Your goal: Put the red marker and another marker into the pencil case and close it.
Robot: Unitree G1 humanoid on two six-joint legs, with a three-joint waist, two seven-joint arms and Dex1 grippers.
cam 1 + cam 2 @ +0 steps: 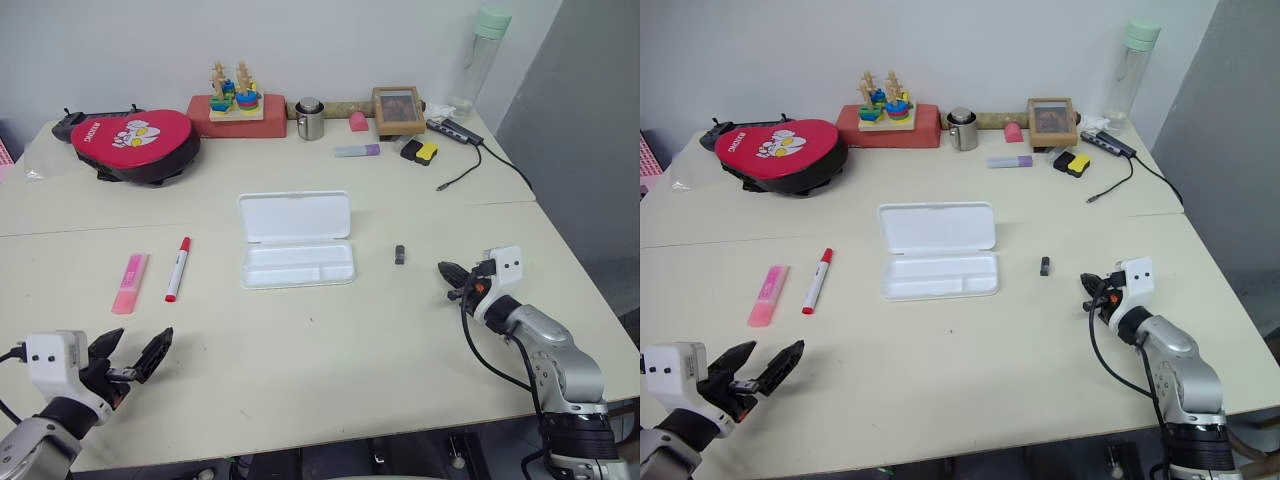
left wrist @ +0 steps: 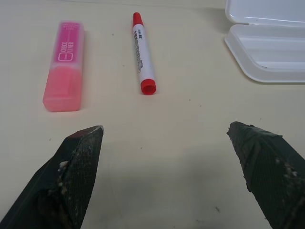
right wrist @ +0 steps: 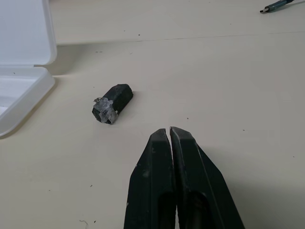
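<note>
From the head camera, you are looking at the pencil case (image 1: 296, 240) lying open in the middle of the desk (image 1: 330, 350), lid flat behind its tray. The red marker (image 1: 177, 268) and the pink highlighter (image 1: 130, 283) are lying side by side, close but not touching, to the left of the case. Your left end effector (image 1: 136, 357) is hovering low near the desk edge, short of both pens, with its fingers spread wide. Your right end effector (image 1: 449, 279) is waiting on the other side, pinched shut and holding nothing.

From the left wrist camera, you are seeing the marker (image 2: 144, 59) lying ahead between the two black fingers (image 2: 74, 177) and the highlighter ahead beyond the left one. The marker is thin and round, so it could roll away if one finger bumps it first.

From the right wrist camera, a small black block (image 3: 112, 103) is sitting just in front of the closed tips, beside the case. You could knock it by accident while shutting the lid.
</note>
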